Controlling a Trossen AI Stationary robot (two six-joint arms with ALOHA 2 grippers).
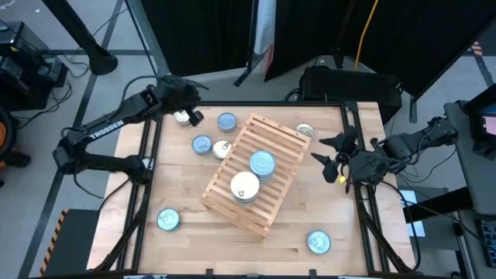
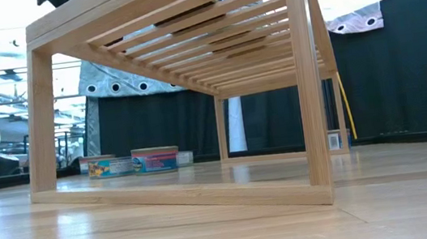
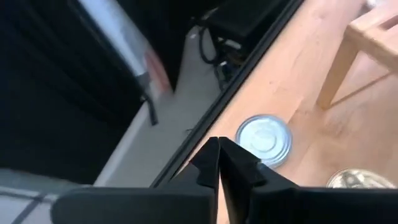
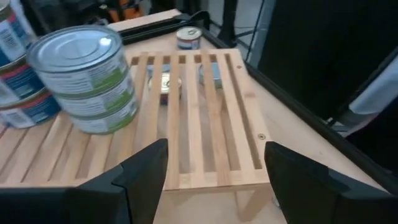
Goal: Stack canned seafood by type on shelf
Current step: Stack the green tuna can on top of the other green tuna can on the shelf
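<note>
The shelf [image 1: 267, 167] is a light-wood slatted rack lying askew mid-table. On it stand a stack of blue-topped tins [image 1: 263, 163] and a stack of white-topped tins [image 1: 245, 187], which the right wrist view also shows [image 4: 87, 78]. Loose tins rest on the tabletop: a white one [image 1: 182, 117], two blue ones [image 1: 226, 122] [image 1: 201, 145], a pale one [image 1: 222, 149] and a silver one [image 1: 304, 132]. My left gripper [image 1: 192, 112] [image 3: 219, 152] hangs shut and empty over the far left corner, beside the white tin. My right gripper [image 1: 325, 151] [image 4: 216, 149] stands open at the shelf's right end.
Two more blue-topped tins lie near the front edge, one at the left [image 1: 168, 219] and one at the right [image 1: 318, 242]. A black frame rail [image 1: 256, 105] borders the table. Bare wood shows between the shelf and the front edge.
</note>
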